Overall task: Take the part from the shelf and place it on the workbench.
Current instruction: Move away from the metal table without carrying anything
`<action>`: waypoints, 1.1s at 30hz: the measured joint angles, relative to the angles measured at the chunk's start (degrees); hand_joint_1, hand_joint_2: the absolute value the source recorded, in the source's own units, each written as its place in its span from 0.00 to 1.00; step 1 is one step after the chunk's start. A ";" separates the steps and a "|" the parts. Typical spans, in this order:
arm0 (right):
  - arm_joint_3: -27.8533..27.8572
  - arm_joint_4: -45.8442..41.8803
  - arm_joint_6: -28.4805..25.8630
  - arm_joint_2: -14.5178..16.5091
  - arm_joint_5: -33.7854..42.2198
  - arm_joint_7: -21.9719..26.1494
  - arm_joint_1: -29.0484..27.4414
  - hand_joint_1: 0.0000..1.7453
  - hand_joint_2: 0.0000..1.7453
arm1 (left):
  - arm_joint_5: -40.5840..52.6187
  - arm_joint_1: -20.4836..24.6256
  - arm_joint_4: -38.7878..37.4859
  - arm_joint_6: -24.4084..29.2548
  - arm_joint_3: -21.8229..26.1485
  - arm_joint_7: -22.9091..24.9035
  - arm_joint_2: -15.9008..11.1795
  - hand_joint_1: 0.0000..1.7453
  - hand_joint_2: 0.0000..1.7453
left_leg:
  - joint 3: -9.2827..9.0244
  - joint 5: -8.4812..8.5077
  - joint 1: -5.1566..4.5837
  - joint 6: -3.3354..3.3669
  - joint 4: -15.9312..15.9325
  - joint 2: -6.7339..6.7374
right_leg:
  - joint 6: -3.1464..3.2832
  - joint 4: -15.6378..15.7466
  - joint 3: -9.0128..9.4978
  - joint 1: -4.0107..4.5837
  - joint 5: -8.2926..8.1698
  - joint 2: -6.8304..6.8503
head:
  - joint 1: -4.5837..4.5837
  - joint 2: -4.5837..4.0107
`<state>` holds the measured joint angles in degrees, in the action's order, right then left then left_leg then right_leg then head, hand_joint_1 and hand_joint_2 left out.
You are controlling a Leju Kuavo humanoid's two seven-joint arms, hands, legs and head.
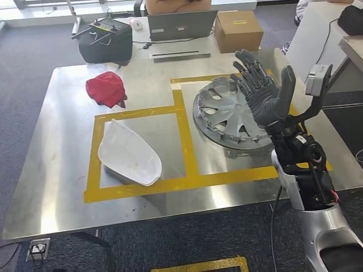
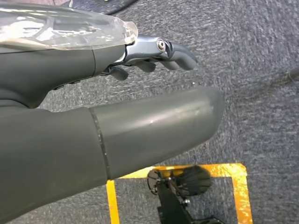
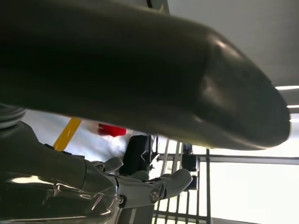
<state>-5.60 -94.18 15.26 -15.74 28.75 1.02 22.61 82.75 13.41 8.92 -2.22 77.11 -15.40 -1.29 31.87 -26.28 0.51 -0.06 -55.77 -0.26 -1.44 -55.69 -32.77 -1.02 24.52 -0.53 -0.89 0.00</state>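
On the left of the steel table (image 1: 51, 141) lie a red cloth (image 1: 106, 88) and a white cover (image 1: 129, 153), the cover inside a yellow taped box; further right the hubcap (image 1: 222, 116), which I take for the part, lies flat in the neighbouring taped box, so it looks already delivered. The right hand (image 1: 265, 90) hovers over the hubcap's right edge with fingers spread and nothing in them, and a careless pull back could clip the rim and slide it off its marks. The left hand (image 2: 155, 51) hangs over the carpet, fingers loosely extended and empty.
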 joint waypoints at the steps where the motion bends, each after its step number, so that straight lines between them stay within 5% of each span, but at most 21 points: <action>1: 0.05 0.00 0.00 0.00 0.00 0.01 0.00 0.00 0.00 | 0.01 -0.02 0.00 0.01 0.00 0.01 0.02 0.00 0.00 | 0.05 0.15 -0.10 0.15 0.16 -0.02 | -0.31 0.13 -0.02 -0.02 -0.14 -0.02 | -0.03 0.00; 4: 0.28 0.00 0.00 0.00 -0.01 0.01 -0.01 0.00 0.00 | 0.02 -0.03 0.00 0.01 0.00 0.03 0.06 0.00 0.00 | 0.04 0.80 0.12 1.16 0.66 0.06 | -1.16 -1.78 -0.79 -0.20 1.54 0.13 | -0.43 0.00; 7: 0.54 0.01 -0.01 0.00 -0.01 0.00 -0.10 0.00 0.00 | 0.02 -0.06 0.00 0.01 0.00 0.05 0.09 0.00 0.00 | 0.22 1.09 -0.03 1.65 0.78 0.13 | -1.53 -12.90 -5.19 -0.11 7.64 0.25 | -1.50 0.00; 9: 0.57 0.02 -0.02 0.00 -0.01 -0.03 -0.31 0.00 0.00 | 0.02 -0.11 0.00 0.01 0.00 0.11 0.13 0.00 0.00 | 0.31 1.17 -0.27 1.76 0.75 0.12 | -1.53 -17.31 -6.69 -0.06 8.89 0.25 | -1.96 0.00; 10: 0.58 0.02 -0.02 0.00 -0.01 -0.04 -0.40 0.00 0.00 | 0.02 -0.13 0.00 0.01 0.00 0.14 0.15 0.00 0.00 | 0.28 1.18 -0.36 1.78 0.73 0.09 | -1.39 -15.89 -5.71 -0.05 7.76 0.25 | -2.13 0.00; 12: 0.60 0.01 -0.02 0.00 -0.01 -0.05 -0.42 0.00 0.00 | 0.02 -0.12 0.00 0.01 -0.01 0.15 0.20 0.00 0.00 | 0.12 1.17 -0.49 1.75 0.70 0.02 | -0.82 -7.55 -1.23 0.05 3.95 0.26 | -2.55 0.00; 14: 0.61 -0.01 -0.02 0.00 -0.01 -0.05 -0.30 0.00 0.00 | 0.02 -0.09 0.00 0.01 -0.02 0.15 0.28 0.00 0.00 | 0.30 1.27 -0.69 1.50 0.57 -0.03 | -0.22 -0.72 2.06 0.35 1.85 0.26 | -2.77 0.00; 17: 0.65 -0.02 -0.02 0.00 -0.01 -0.03 -0.27 0.00 0.00 | 0.02 -0.11 0.00 0.01 -0.01 0.15 0.34 0.00 0.00 | 0.63 1.52 -0.76 0.80 0.56 -0.03 | 0.41 0.94 2.53 0.51 1.46 0.23 | -2.67 0.00; 19: 0.63 -0.03 -0.01 0.00 -0.01 -0.04 -0.24 0.00 0.00 | 0.02 -0.08 0.00 0.03 0.00 0.15 0.36 0.00 0.00 | 1.33 0.15 -0.72 0.22 -1.04 -0.02 | 1.04 1.51 2.60 0.15 0.93 0.39 | -2.37 0.00; 22: 0.61 -0.14 0.13 0.00 -0.08 -0.05 -0.28 0.00 0.00 | -0.03 -0.10 0.00 0.18 0.00 0.17 0.28 0.00 0.00 | 6.11 -5.65 -0.33 -0.65 -11.52 -0.02 | 1.56 1.83 2.12 -0.14 0.36 0.65 | -1.30 0.00; 24: 0.58 -0.16 0.45 0.01 -0.23 -0.02 -0.32 0.00 0.00 | -0.18 -0.22 0.00 0.27 0.00 0.22 0.29 0.00 0.00 | 8.47 -7.29 0.09 -1.10 -16.86 -0.01 | 1.47 1.81 1.76 -0.23 0.14 0.72 | -0.73 0.00; 26: 0.57 -0.15 0.75 0.02 -0.33 0.05 -0.30 0.00 0.00 | -0.31 -0.32 0.00 0.34 -0.01 0.25 0.28 0.00 0.00 | 6.26 -4.59 0.52 -1.41 -13.06 0.02 | 1.18 1.78 1.64 -0.45 -0.02 0.73 | -0.46 0.00; 29: 0.58 -0.15 0.91 0.02 -0.38 0.26 -0.12 0.00 0.00 | -0.37 -0.25 0.00 0.45 -0.01 0.26 0.21 0.00 0.00 | 0.19 0.07 0.89 -1.53 -1.17 -0.15 | 0.22 1.47 1.40 -0.40 -0.13 0.61 | -0.04 0.00; 33: 0.55 0.04 1.14 0.03 -0.99 0.64 0.40 0.00 0.00 | -0.47 -0.32 0.00 0.67 -0.01 0.35 0.31 0.00 0.00 | -0.27 0.73 0.61 0.06 0.76 -0.39 | -1.07 1.51 1.14 -0.48 -0.33 0.45 | -0.57 0.00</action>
<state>-5.05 -94.14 16.40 -15.70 27.76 1.66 23.01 82.28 13.09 8.92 -1.55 77.10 -15.05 -0.98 31.60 -25.55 1.12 0.00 -55.01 -0.65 -2.52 -54.19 -31.63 -1.50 24.18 -0.07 -1.46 0.00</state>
